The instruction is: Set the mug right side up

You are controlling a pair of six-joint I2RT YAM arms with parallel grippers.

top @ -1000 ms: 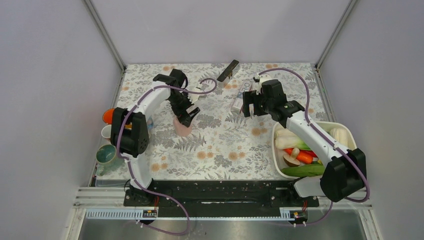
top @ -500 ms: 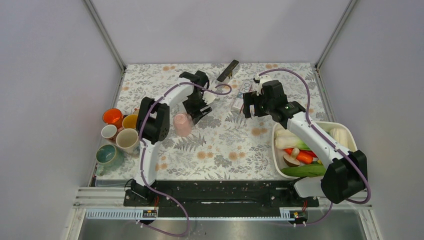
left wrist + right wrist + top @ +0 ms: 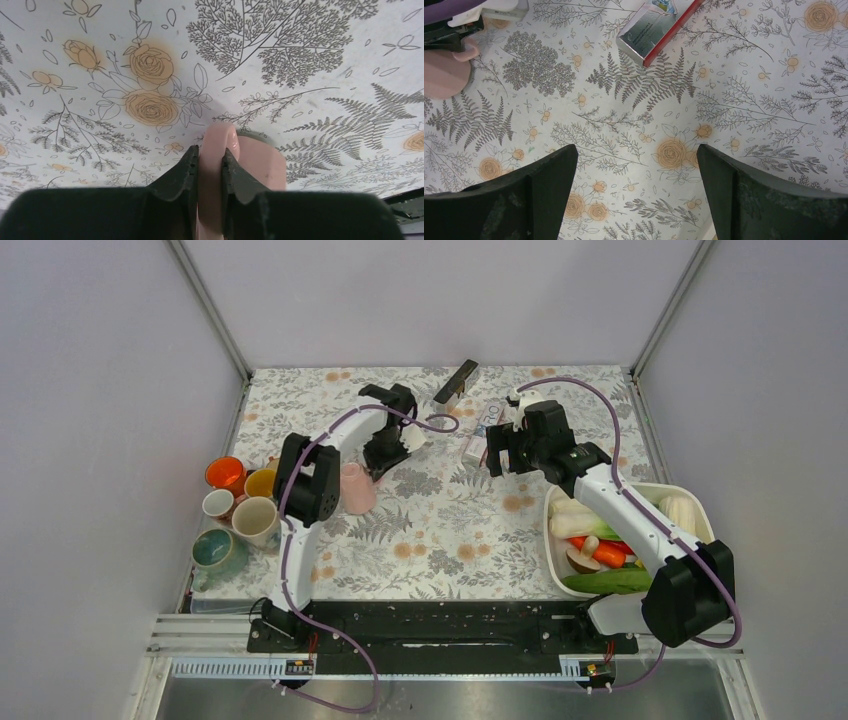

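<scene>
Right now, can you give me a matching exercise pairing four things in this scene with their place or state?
1. left end effector
2. right end effector
3. vegetable tub
4. orange cup

A. at the left edge of the table
B. open, holding nothing
C. shut on the handle of the pink mug
D. at the table's right edge

Pairs: 1-C, 2-B, 3-D, 4-A

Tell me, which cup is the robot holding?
The pink mug, pinched by its handle in the left end effector. The orange, yellow, white, cream and teal mugs stand apart at the table's left edge.
</scene>
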